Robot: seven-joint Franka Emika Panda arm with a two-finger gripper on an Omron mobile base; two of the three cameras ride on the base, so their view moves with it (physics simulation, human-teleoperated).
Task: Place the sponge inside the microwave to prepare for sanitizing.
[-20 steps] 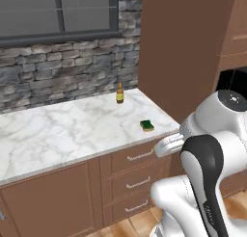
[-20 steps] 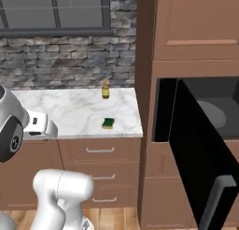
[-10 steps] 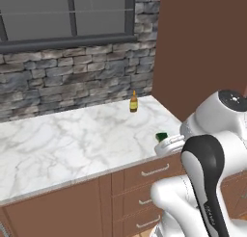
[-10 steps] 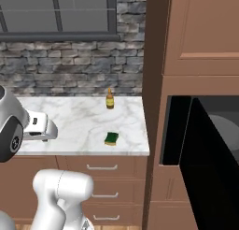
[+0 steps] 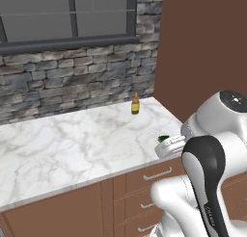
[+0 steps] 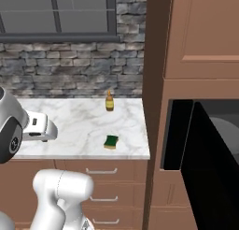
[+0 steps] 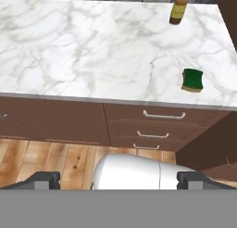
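Your gripper (image 7: 118,178) stands with its jaws spread fully wide, the two fingertips (image 7: 44,178) far apart, holding and touching nothing. It hangs back from the marble counter (image 7: 83,46), above the wooden floor (image 7: 51,160) before the drawers (image 7: 164,115). The sponge (image 7: 192,79) lies flat near the counter's front right corner, green side up. An amber bottle (image 7: 178,9) stands by the back wall. The microwave (image 6: 205,168) stands with its door open.

Base views flank the counter (image 6: 70,126); hand view overlooks it.
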